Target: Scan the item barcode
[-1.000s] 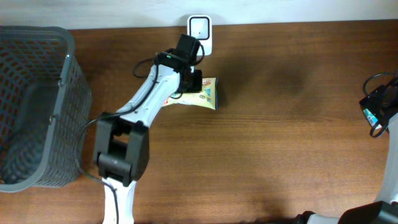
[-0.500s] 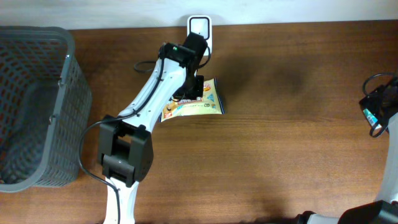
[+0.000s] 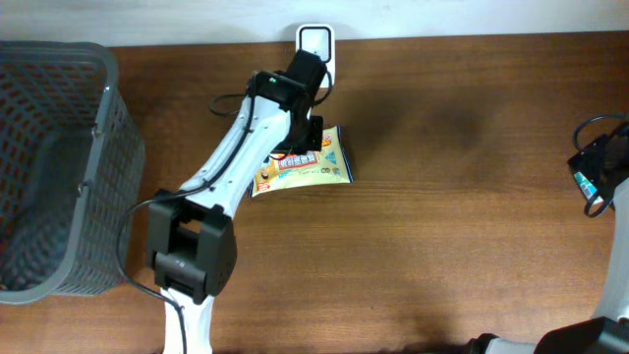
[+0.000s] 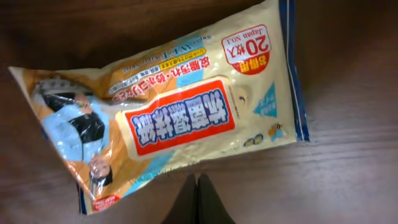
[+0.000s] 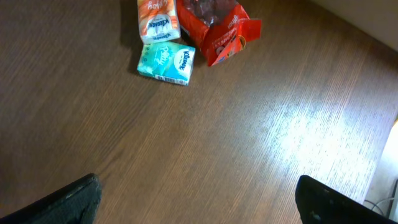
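Near the far edge of the table (image 3: 442,216), left of centre, the wipes packet (image 4: 174,118) lies flat with its printed front up, just on the near side of the white scanner (image 3: 314,44). A second ago it showed only as a narrow, bunched shape under my wrist. Now its whole face is spread out on the wood. My left gripper (image 4: 198,196) has gone from partly spread to pressed fully together, fingertips meeting well above the packet. The thin seam is not nipped between them.

No barcode shows on the face I can see, so I judge it is on the underside, and nothing has yet been presented to the scanner. To lift and turn it, I must take hold again.

Further out, the grey basket (image 3: 108,118) stands at the left. My right gripper (image 5: 199,199) hangs at the right edge with jaws spread wide and empty, over a tissue pack (image 5: 166,62) and a red bag (image 5: 214,28).
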`<state>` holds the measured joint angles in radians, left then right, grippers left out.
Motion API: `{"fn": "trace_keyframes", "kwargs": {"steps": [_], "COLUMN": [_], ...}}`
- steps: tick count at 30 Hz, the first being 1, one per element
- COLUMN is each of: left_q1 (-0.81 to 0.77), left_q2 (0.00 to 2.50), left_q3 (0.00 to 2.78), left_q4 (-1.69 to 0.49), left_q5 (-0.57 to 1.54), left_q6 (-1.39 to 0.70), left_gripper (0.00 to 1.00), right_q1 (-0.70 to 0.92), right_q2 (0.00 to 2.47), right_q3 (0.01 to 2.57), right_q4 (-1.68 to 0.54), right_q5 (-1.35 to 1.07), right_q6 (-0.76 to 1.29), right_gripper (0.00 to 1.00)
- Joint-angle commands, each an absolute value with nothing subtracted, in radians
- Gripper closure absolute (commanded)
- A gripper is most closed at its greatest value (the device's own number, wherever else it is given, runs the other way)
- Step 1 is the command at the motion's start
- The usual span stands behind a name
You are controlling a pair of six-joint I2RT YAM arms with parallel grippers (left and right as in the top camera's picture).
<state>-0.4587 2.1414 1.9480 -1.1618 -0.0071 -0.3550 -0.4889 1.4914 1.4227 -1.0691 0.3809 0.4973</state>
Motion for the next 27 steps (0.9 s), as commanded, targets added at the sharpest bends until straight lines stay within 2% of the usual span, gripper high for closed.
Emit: {"fn": "trace_keyframes", "kwargs": {"steps": [1, 6, 9, 14, 21, 24, 27], "left_q1": [-0.464, -0.451, -0.448, -0.449, -0.449, -0.449, -0.449], "left_q2": [2.128, 2.128, 2.116, 2.094, 2.225, 2.220, 2.174], "left_q3": [1.846, 1.548, 1.589, 1.875, 1.676, 1.702, 1.869], "left_q4": [-1.146, -0.891, -0.911, -1.075, -0.977, -0.984, -1.124], "left_q5": [-0.033, -0.033, -0.033, -0.033, -0.095, -0.094, -0.094], "left_q6": [-0.355, -0.354, -0.347, -0.343, -0.403, -0.403, -0.403], "left_gripper": [1.00, 1.00, 1.00, 1.00, 1.00, 1.00, 1.00], "right_q1": [-0.485, -0.485, -0.485, -0.485, -0.485, -0.485, -0.485], "right_q2": [1.488, 1.488, 1.488, 1.488, 1.488, 1.488, 1.488], "right_q3": [1.423, 1.423, 1.423, 1.423, 1.423, 1.423, 1.423], "right_q4": [-1.069, -1.069, -1.069, -1.069, -1.069, -1.069, -1.069], "right_q5": [0.397, 0.397, 0.397, 0.397, 0.397, 0.397, 0.397], "right_q6": [0.506, 0.506, 0.506, 0.506, 0.506, 0.506, 0.506], "right_gripper": [0.02, 0.02, 0.01, 0.02, 0.02, 0.02, 0.02]}}
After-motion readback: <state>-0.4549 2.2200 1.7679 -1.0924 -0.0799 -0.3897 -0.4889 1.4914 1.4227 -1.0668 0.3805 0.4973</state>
